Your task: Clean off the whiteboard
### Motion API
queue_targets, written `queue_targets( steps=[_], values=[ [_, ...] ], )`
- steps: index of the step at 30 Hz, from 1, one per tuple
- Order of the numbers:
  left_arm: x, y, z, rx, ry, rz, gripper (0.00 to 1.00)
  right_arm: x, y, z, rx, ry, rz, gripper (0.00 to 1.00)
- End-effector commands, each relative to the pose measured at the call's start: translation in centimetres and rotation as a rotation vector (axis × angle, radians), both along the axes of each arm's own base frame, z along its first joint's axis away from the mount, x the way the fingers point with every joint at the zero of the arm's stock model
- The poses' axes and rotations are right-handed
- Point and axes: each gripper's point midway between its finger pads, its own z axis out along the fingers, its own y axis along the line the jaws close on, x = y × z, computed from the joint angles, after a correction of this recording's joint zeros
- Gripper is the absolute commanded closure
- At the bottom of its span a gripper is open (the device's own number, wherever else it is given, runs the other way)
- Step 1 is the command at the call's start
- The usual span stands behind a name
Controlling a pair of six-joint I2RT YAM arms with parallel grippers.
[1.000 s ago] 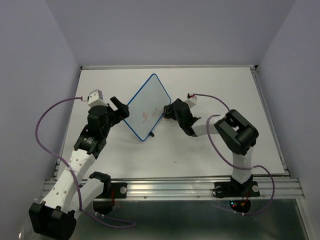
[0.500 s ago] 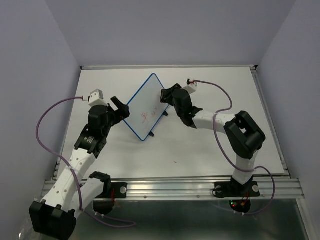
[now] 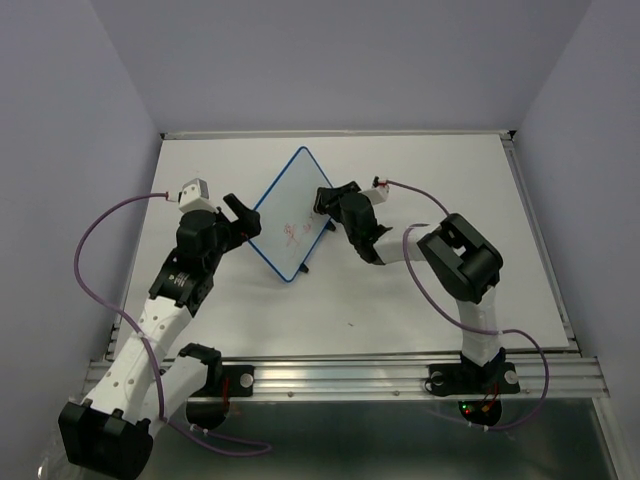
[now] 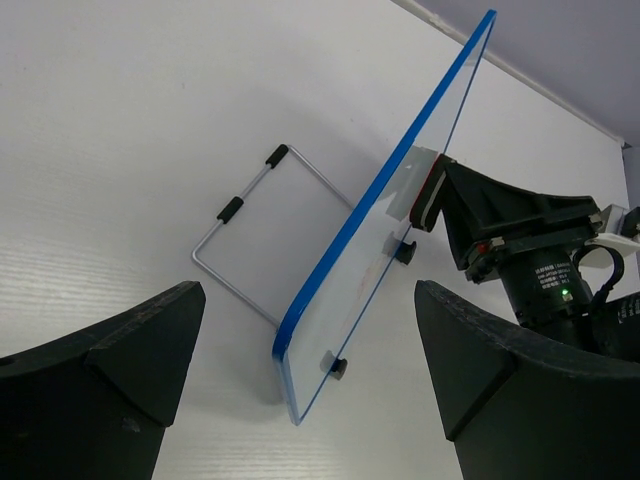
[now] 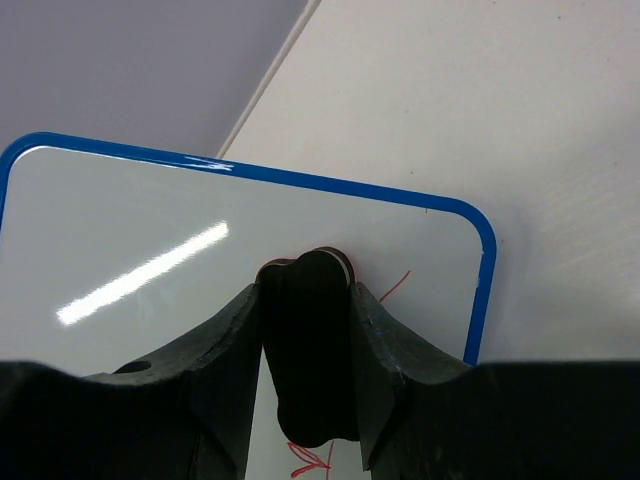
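Whiteboard (image 3: 290, 205), blue-rimmed, stands tilted on edge near the middle of the surface (image 3: 300, 320). A bent wire stand (image 4: 262, 235) props it from behind, and it rests on small black feet. It sits between the two arms, with its written face turned toward the right one.

Right tool (image 3: 325, 200) is clamped on a black-and-red eraser block (image 5: 305, 350), its fingers partway closed around the block's sides. The block's pad is pressed against the board's face close under the top rim. Red scribbles (image 5: 397, 287) show just beside and below the block, so the wiping looks only partly done.

Left tool (image 3: 240, 217) hangs with its fingers spread wide and holds nothing. It is just behind the board, on the stand side, and no contact is visible. That placement reads as a brace: a light board on a wire prop could tip or slide away under the eraser's push, and an open tool behind it is ready to steady it. Marks lower on the face would likely need the eraser drawn downward.
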Motion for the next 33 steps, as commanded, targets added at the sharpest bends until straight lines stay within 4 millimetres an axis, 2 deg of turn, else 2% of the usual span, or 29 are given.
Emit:
queue_targets(
  steps=[1,7,11,16,20,23,25,28,33],
  values=[
    [0.2,-0.1,3.6,-0.006,-0.098,-0.010,0.01,-1.1,-1.0,-2.9,0.007,0.040,-0.039,0.99],
    [0.3,0.0,3.6,-0.002,-0.096,-0.004,0.01,-2.2,-2.3,-5.0,-0.039,0.081,-0.054,0.99],
    [0.5,-0.1,3.1,0.002,-0.081,-0.006,0.01,-3.1,-2.7,-7.4,-0.076,0.135,-0.041,0.99],
    [0.5,-0.1,3.2,0.002,-0.081,-0.004,0.01,-3.8,-2.5,-8.5,-0.090,0.165,-0.006,0.99],
    [0.5,0.0,3.5,0.003,-0.087,-0.002,0.01,-3.9,-1.5,-6.3,-0.090,0.127,0.061,0.99],
    [0.6,0.2,3.3,0.002,-0.080,0.013,0.01,-3.6,0.7,-1.7,-0.091,-0.026,0.176,0.99],
    [0.8,0.3,2.8,-0.013,-0.059,0.035,0.01,-3.8,1.2,-0.2,-0.101,-0.072,0.220,0.99],
    [1.0,-0.3,2.0,-0.040,-0.034,0.021,0.01,-4.4,1.9,1.5,-0.099,-0.141,0.279,0.99],
    [1.4,-0.9,0.6,-0.057,-0.018,0.008,0.01,-5.9,3.0,2.2,-0.135,-0.251,0.400,0.99]
  ],
)
